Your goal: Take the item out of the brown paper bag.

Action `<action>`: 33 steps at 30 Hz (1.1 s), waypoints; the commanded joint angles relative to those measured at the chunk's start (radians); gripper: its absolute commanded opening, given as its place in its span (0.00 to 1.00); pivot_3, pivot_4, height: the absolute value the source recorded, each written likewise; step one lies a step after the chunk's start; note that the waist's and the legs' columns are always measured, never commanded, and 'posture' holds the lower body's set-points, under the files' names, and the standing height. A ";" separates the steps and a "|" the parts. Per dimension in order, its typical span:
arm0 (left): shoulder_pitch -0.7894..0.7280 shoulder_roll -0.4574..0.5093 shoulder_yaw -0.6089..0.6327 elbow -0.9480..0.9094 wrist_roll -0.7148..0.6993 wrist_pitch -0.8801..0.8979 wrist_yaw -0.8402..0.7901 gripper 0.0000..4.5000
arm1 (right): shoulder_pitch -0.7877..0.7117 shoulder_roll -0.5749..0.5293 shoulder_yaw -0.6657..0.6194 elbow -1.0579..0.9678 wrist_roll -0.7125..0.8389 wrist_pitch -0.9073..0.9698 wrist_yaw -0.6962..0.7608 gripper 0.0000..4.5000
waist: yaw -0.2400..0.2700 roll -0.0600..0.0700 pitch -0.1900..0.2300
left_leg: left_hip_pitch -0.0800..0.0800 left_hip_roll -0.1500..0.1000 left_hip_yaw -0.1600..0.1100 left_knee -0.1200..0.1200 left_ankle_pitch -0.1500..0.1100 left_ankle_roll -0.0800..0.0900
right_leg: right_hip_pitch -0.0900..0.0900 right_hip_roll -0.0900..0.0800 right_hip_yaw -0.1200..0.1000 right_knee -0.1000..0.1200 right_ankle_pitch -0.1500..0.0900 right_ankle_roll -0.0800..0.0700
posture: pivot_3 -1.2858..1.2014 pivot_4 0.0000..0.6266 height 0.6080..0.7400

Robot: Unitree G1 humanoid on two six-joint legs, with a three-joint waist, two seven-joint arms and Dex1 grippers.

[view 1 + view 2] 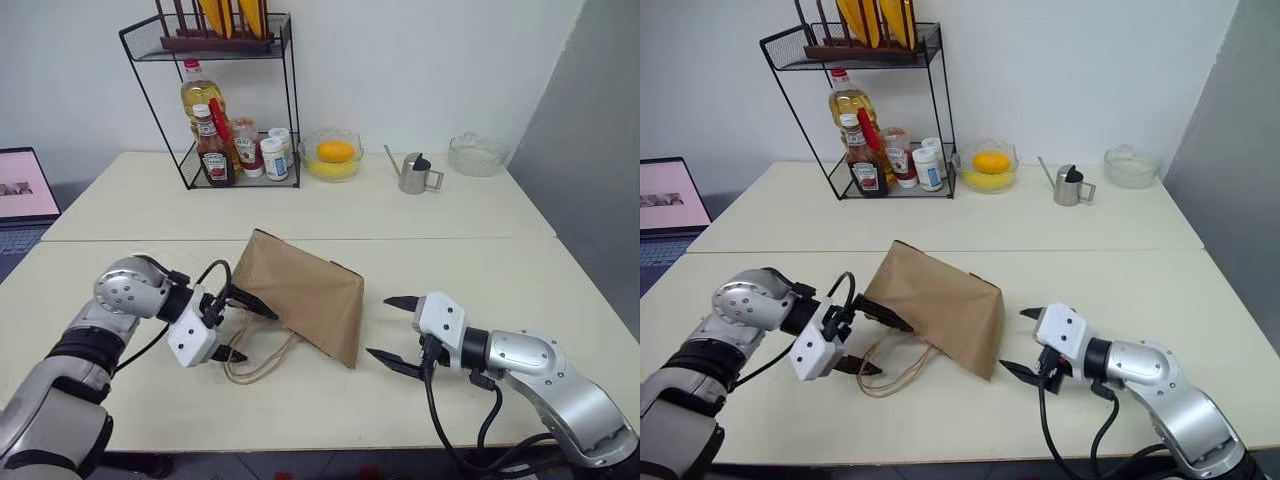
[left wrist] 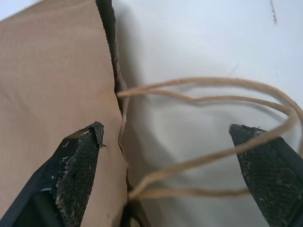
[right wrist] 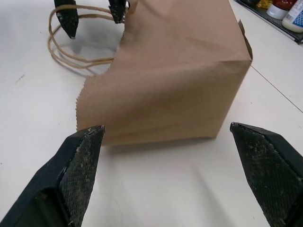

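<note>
Though label print unreadable, both hands (image 1: 243, 330) (image 1: 398, 332) spread apart, flanking plain unprinted brown paper bag (image 1: 305, 290).

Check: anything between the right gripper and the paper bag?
Nothing. Bare table separates the open right gripper from the brown paper bag, seen in the right wrist view.

left gripper (image 1: 240, 328) spread wide, right gripper (image 1: 398, 332) too (facing inward)

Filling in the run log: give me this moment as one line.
bag: brown paper bag lying on table, handles toward left pincer | left pincer: open at bag mouth | right pincer: open, facing bag's base | item: unseen
</note>
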 commanded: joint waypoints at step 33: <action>-0.031 -0.093 0.257 -0.403 0.023 1.296 0.271 0.01 | -0.089 -0.003 0.193 0.239 -0.423 -0.897 0.138 1.00 | 0.000 0.000 0.000 | 0.005 0.000 0.000 0.001 0.000 0.000 | 0.005 0.000 0.001 -0.001 0.000 0.000 | 0.52 0.24 1.00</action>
